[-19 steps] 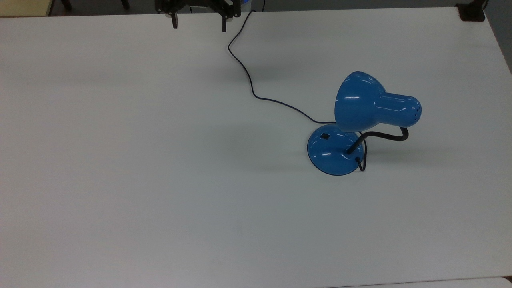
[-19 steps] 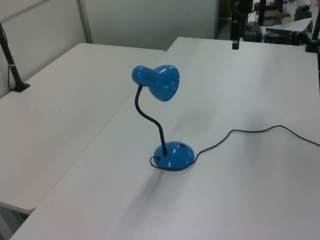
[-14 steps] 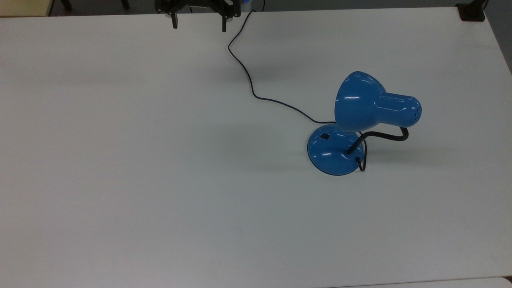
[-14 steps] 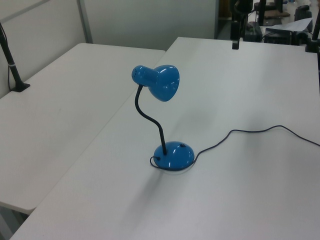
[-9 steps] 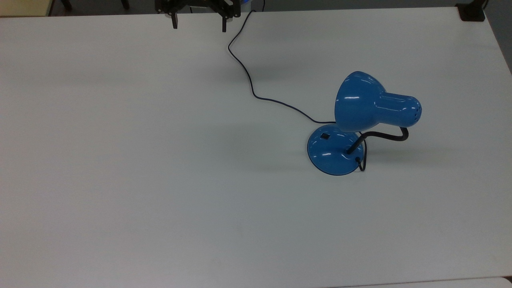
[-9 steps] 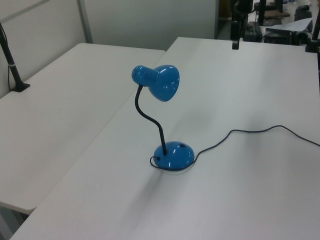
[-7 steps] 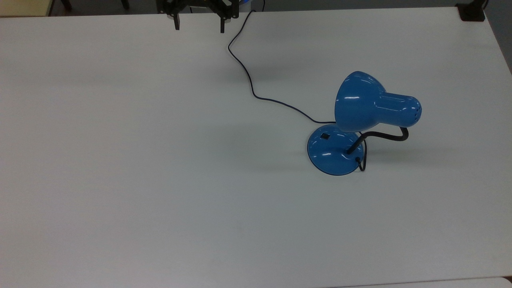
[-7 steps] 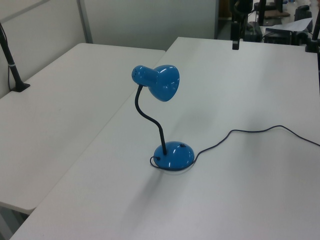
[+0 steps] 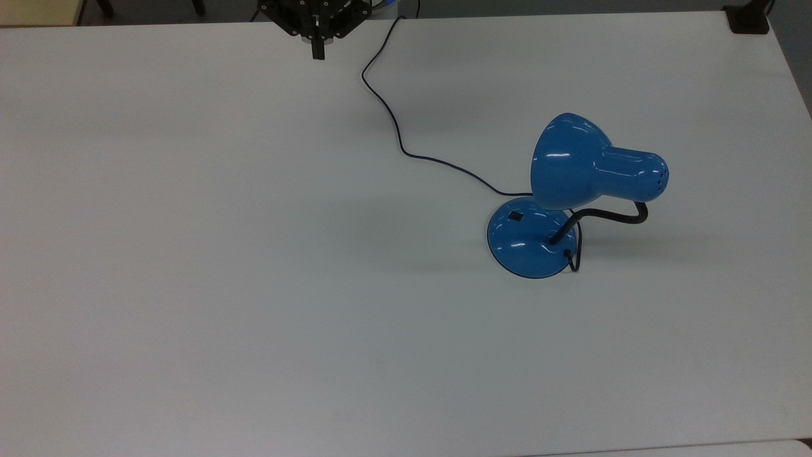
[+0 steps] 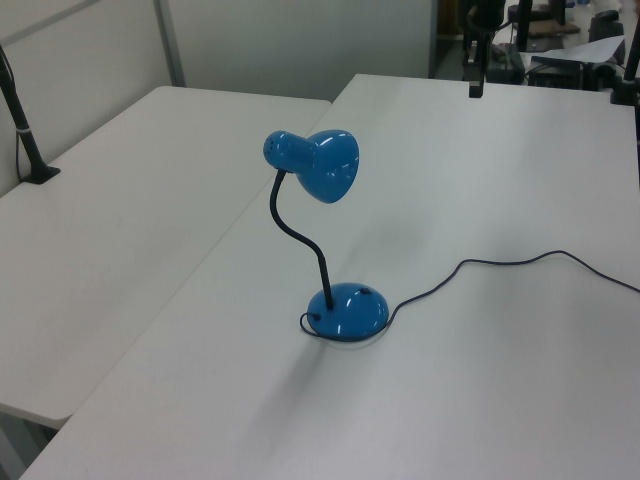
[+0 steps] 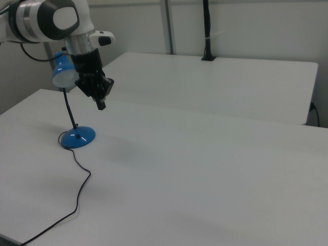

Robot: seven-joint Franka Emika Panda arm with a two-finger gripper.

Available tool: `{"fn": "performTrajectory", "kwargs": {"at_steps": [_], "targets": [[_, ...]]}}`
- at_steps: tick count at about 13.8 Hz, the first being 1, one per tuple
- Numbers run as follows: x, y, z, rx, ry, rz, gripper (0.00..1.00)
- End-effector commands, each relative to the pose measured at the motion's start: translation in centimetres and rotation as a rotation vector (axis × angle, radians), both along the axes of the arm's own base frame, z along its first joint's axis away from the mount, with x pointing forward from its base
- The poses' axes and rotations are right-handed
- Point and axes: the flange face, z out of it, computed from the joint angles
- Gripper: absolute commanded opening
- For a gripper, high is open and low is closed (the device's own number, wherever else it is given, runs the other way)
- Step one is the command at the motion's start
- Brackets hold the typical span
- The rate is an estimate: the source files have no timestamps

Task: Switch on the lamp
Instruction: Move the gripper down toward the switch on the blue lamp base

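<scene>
Gripper: black, two-fingered, at the top view's upper edge, upper body cut off by the frame; fingers pressed together into a single tip, nothing between them, hanging above the bare table (white, matte, smooth). In the right view the gripper overlaps part of the lamp's shade.

Cord: thin, dark, snaking from the far table edge to the lamp base.

Lamp: glossy blue, bell-shaped shade, standing right of centre in the top view, well apart from the gripper. Round domed base carries a small black switch; its position is too small to read. Black gooseneck, bent. No legible markings.
</scene>
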Motion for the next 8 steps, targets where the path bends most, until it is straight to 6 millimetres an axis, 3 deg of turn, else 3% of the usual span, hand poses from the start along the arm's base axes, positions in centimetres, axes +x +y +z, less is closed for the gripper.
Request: {"fn": "performTrajectory", "kwargs": {"at_steps": [1, 3, 6, 8], "targets": [[0.2, 0.7, -0.6, 0.007, 0.012, 0.124, 0.00], [0.6, 1.6, -2.1, 0.012, -0.005, 0.190, 0.00], [1.2, 5.6, -6.2, 0.018, -0.050, 0.269, 0.00], [2.0, 9.6, -9.5, 0.022, -0.041, 0.339, 0.00]]}}
